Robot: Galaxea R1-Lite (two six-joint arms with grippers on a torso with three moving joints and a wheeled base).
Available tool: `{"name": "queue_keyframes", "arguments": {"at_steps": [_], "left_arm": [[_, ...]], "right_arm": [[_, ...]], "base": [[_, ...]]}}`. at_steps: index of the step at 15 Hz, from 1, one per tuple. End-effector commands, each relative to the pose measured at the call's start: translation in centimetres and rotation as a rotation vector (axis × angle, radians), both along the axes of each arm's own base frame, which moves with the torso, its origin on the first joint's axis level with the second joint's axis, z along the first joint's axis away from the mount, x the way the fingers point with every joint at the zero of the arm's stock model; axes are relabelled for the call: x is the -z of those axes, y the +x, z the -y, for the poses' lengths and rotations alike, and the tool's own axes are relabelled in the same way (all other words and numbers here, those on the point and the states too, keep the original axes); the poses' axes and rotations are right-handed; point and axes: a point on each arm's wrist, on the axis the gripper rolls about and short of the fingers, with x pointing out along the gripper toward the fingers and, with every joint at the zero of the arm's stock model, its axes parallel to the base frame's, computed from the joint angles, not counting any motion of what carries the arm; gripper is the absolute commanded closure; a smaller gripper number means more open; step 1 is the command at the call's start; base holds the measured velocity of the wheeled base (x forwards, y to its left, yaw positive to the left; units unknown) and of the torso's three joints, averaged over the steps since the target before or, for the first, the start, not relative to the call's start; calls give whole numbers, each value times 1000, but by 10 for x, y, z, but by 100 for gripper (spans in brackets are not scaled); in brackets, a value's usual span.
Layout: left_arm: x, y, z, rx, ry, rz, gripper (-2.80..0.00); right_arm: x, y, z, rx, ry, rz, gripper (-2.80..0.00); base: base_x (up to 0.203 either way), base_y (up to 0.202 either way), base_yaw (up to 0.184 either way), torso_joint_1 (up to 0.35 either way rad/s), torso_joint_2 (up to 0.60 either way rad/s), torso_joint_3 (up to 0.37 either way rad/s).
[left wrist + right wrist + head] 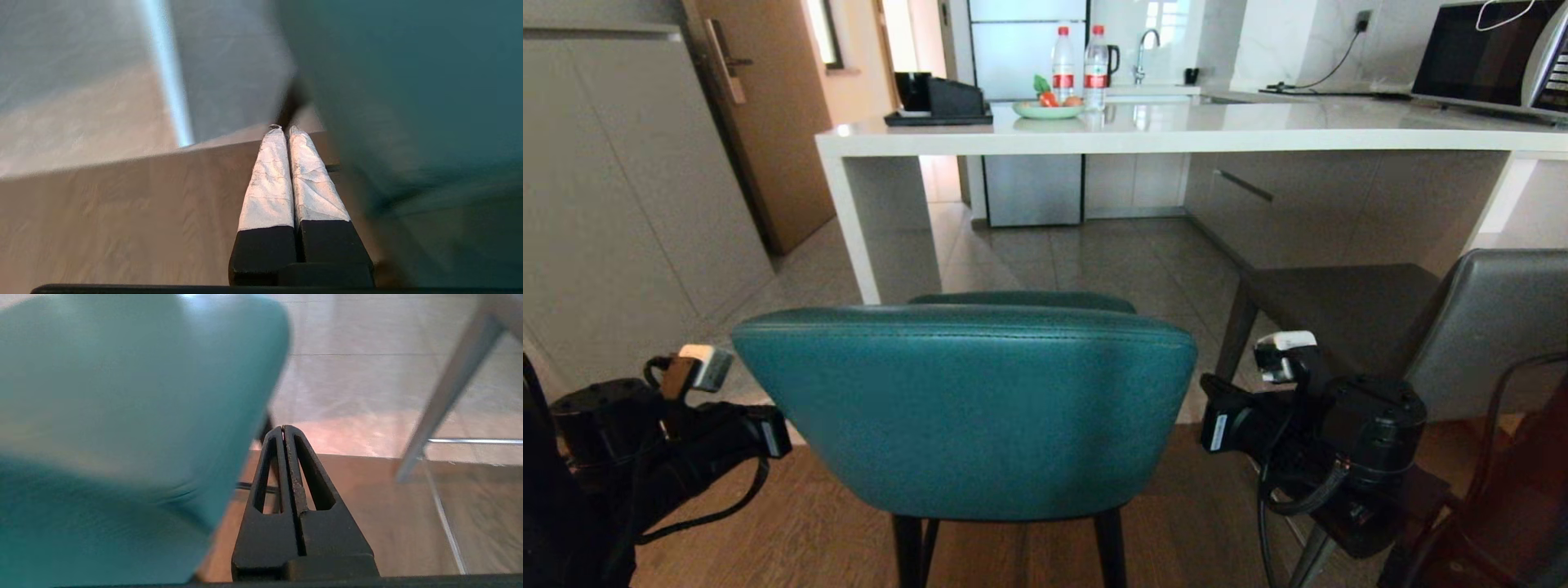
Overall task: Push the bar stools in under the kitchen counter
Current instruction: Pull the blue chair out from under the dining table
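Left gripper (284, 130): hanging low at the left, fingers pressing together.
Right gripper (283, 428): hanging low at the right, fingers closing flat.

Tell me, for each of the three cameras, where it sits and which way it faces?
Head view: on the head, facing forward and down at the teal stool and kitchen counter; both arms show.
Left wrist view: behind the shut left gripper, facing the floor.
Right wrist view: behind the shut right gripper, facing the floor.
All share the teal stool.

no readable text anywhere, red labels on two water bottles (1079, 65) (lettering too small)
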Motion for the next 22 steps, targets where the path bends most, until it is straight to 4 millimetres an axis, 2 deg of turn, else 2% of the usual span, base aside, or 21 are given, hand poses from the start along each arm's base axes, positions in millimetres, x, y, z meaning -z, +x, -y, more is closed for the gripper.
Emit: {"name": "queue_keyframes", "arguments": {"at_steps": [1,4,9,13,16,18,22], "left_arm": [[-9,0,20,63,9,40,0],[-8,9,31,89,13,52,0],[-11,14,56,148,20,75,0],[-12,24,59,127,22,98,0],[-5,35,58,115,23,93,0],[1,48,58,100,25,100,0],[5,71,60,56,30,137,0]], "right_arm": [[-5,-5,-10,-36,14,21,0],[3,5,-23,-53,11,18,0],[12,25,-39,-61,13,20,0],[20,45,-50,-52,8,11,0],[21,59,-54,-41,11,12,0],[24,69,-52,-23,10,10,0],[26,75,-56,-22,11,12,0]], "base": [[0,0,0,0,0,0],[0,0,0,0,0,0],[0,0,0,0,0,0],[0,0,0,0,0,0],[0,0,0,0,0,0],[0,0,0,0,0,0],[0,0,0,0,0,0]]}}
